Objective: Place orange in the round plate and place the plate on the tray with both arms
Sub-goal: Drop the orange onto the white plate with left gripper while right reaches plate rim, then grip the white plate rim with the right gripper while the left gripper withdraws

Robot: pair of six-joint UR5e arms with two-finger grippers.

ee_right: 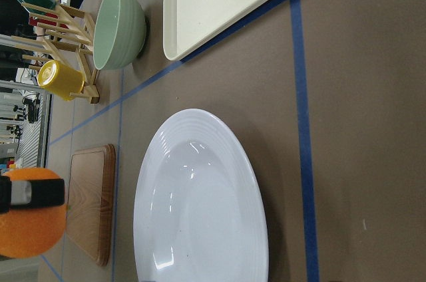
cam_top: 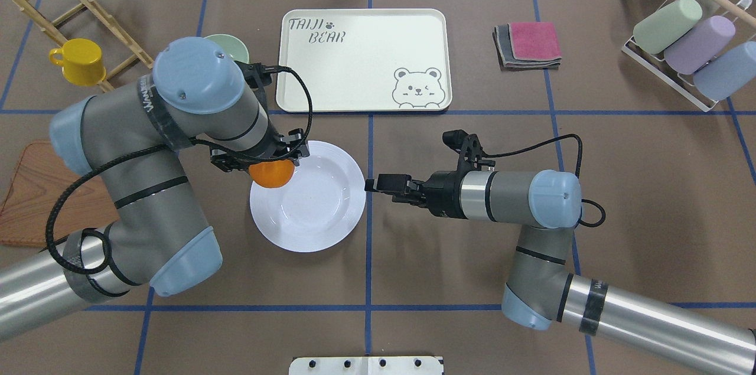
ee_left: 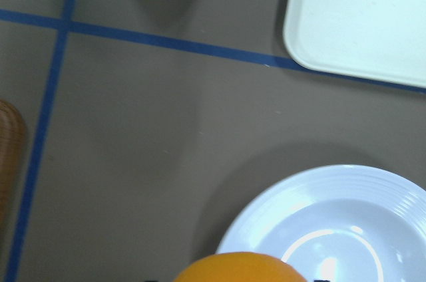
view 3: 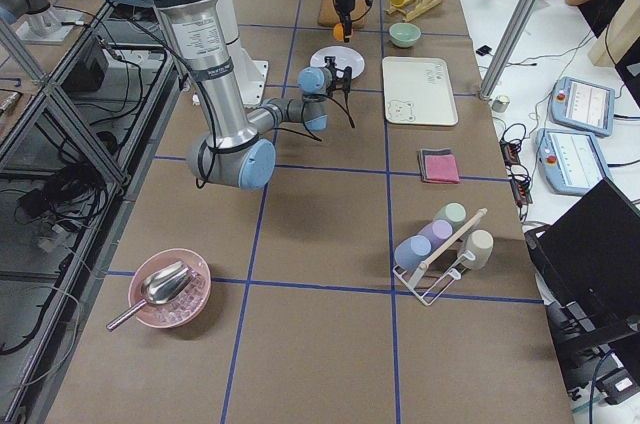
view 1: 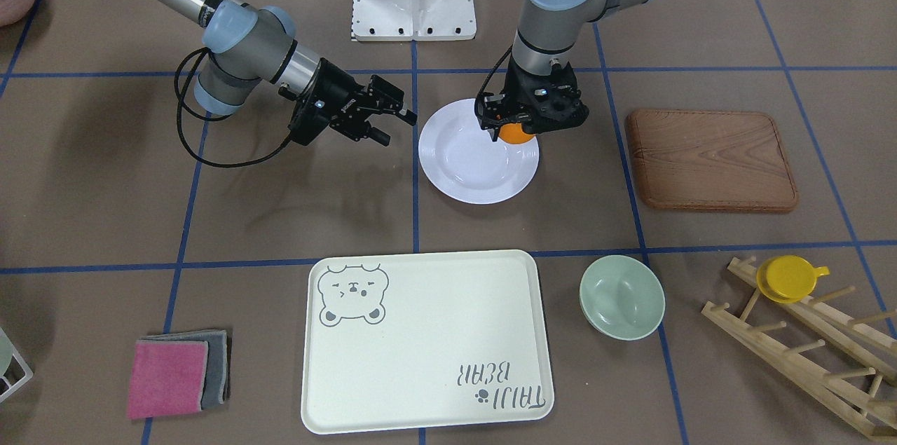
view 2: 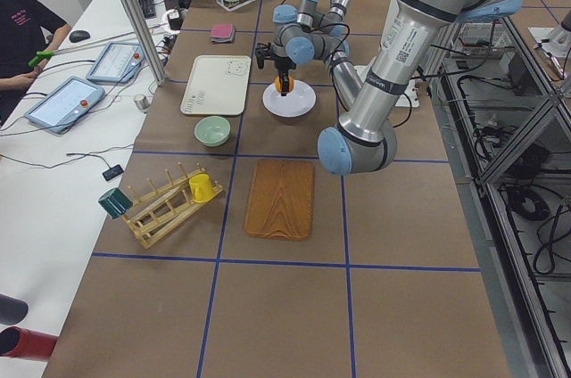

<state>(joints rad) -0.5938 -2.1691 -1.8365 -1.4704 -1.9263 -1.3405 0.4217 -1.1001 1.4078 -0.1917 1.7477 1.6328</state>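
My left gripper is wide open around the orange, over the rim of the round plate on the side toward the wooden board. The overhead view shows the orange at the upper left edge of the white plate. My right gripper is open and slanting down, just off the plate's opposite edge, with nothing between its fingers. Beyond the plate lies the cream tray with the bear drawing, and nothing is on it. The right wrist view shows the orange hanging beyond the plate.
A pale green bowl sits beside the tray. A brown wooden board lies on my left of the plate. A wooden rack carries a yellow cup. Folded pink and grey cloths lie on the tray's other side. A rack of pastel cups stands far right.
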